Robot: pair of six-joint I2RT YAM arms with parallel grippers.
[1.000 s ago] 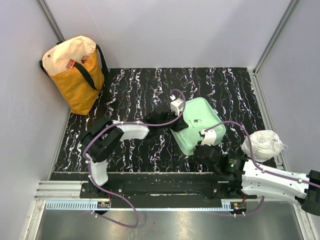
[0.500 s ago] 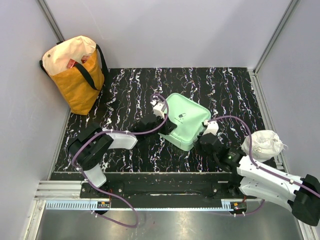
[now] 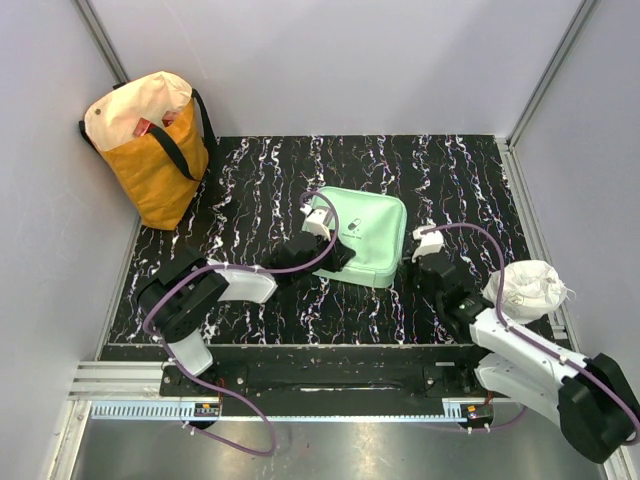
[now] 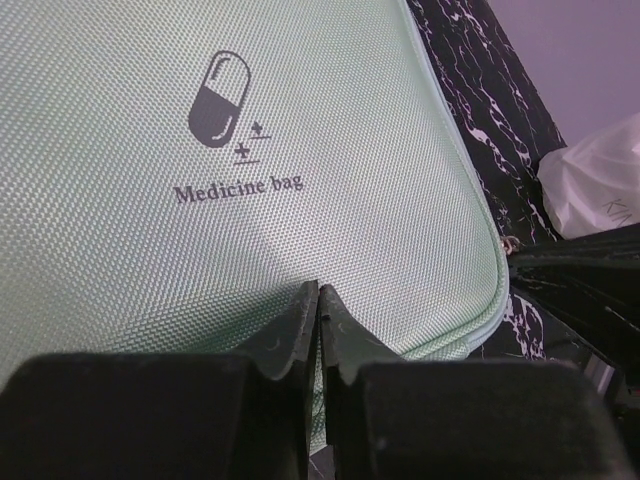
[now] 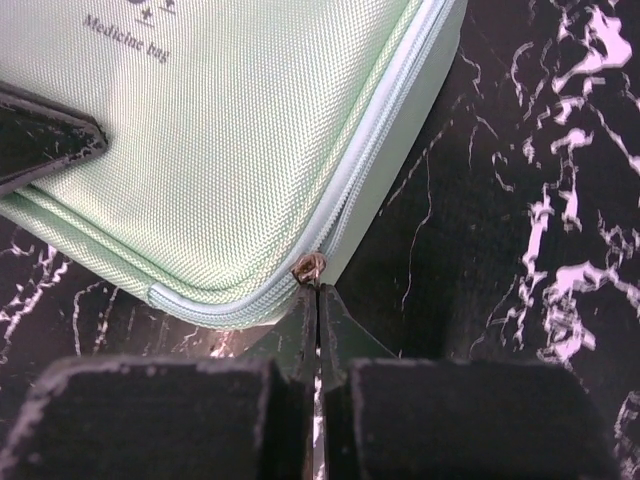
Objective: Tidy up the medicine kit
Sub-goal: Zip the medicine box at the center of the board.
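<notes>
Mint-green woven fabric covers the kit (image 3: 365, 235), which lies flat and zipped shut on the black, white-veined bench (image 3: 260, 170), about midway across it and between the two arms. Its lid faces up, showing a dark pill logo (image 4: 222, 98) with the words "Medicine bag" printed under it. The left arm reaches in from the left, and the left fingers (image 4: 292, 335) are pressed together with only a hairline slit between them, their tips resting on the lid just below the print. The right arm comes in from the near right, so that the right fingers (image 5: 342, 335) meet the kit at its right edge. They too are pressed together, and the small brass pull (image 5: 310, 267) of the pale zip (image 5: 385, 130) sits right at their tips. It seems to be nipped between them, though the tips hide the contact itself. The zip runs closed along the edge and round the corner beside the pull. A yellow-and-cream tote (image 3: 150, 145) stands in the far left corner against the grey wall, well apart from the kit. A crumpled white bag (image 3: 527, 288) sits at the bench's right edge, just beside the right arm.
</notes>
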